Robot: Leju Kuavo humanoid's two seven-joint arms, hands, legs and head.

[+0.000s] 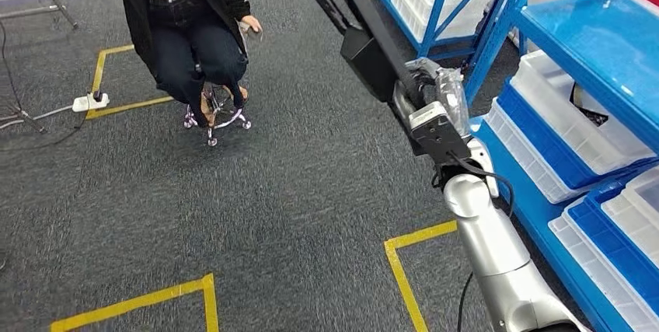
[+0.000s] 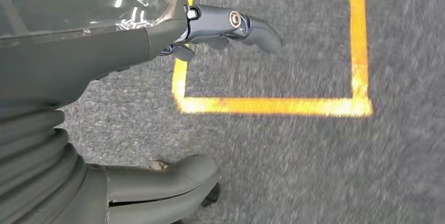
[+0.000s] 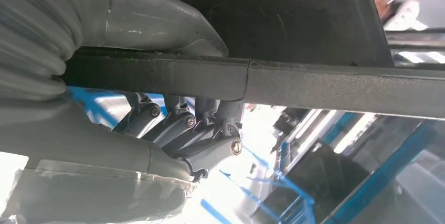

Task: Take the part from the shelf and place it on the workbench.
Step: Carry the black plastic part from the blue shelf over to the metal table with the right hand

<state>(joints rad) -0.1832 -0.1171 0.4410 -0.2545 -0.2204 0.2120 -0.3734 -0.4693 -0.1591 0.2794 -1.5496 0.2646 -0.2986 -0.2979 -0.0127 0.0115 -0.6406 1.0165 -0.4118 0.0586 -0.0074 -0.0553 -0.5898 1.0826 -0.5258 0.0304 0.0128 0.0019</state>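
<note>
We grip the long black part [image 1: 365,33] in our right hand [image 1: 435,95], fingers wrapped around it, beside the blue shelf [image 1: 591,44]. Our left hand [image 2: 157,103] hangs spread, holding nothing. Placing on the workbench remains.

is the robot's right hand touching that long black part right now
Touching. The right wrist view shows the right hand gripping the long black part, thumb on one side, fingers curled against the other.
</note>
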